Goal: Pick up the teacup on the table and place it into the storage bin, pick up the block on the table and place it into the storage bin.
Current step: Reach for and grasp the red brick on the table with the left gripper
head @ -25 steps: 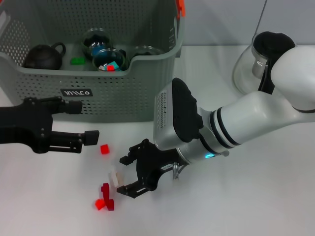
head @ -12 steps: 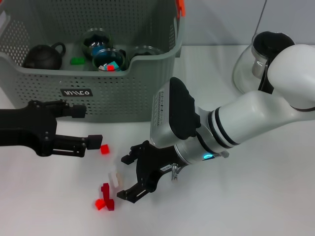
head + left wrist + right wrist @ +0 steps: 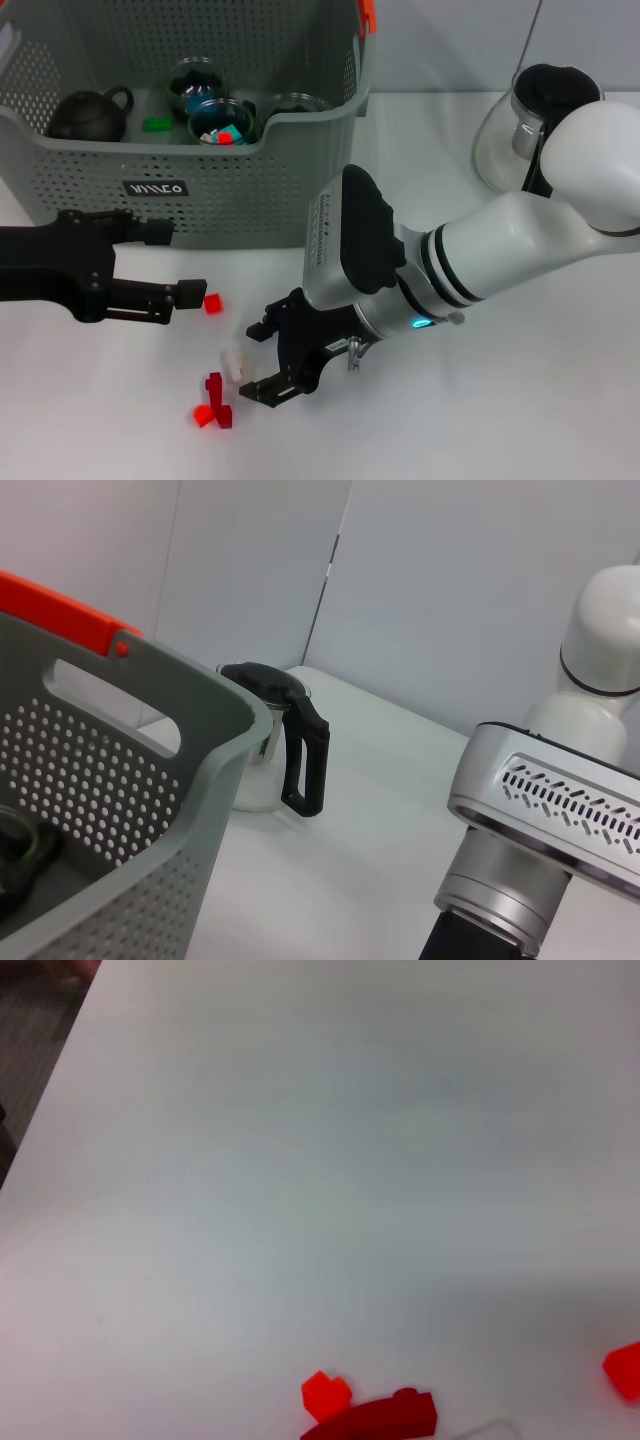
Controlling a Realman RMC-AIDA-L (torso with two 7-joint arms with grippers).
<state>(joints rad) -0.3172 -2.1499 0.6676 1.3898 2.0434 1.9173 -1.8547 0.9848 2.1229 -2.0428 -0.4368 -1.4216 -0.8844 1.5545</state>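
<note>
1. Stretching wide and bare in front of the storage bin, the white counter is leaving free room on the robot's right; only a glass carafe with a black handle is standing at the far right, well apart from the bin.
2. The bin is sitting at the far left of the counter, its perforated front wall just behind both grippers, an orange clip on its rim.
3. Inside the bin a dark teapot, glass teacups and a small green block are lying on the floor of it.
4. On the counter before the bin a small red block is lying alone; nearer the robot a white block, a dark red piece and a bright red piece are lying close together.
5. The left gripper is hovering well above the counter in front of the bin wall, its jaws spread wide and holding nothing, the lower fingertip only appearing beside the small red block, not touching it.
6. The right gripper is reaching down to the cluster, jaws parted and empty, set about the white block without clearly gripping it.
7. The right wrist view is showing only bare counter with the red pieces at its border.
</note>
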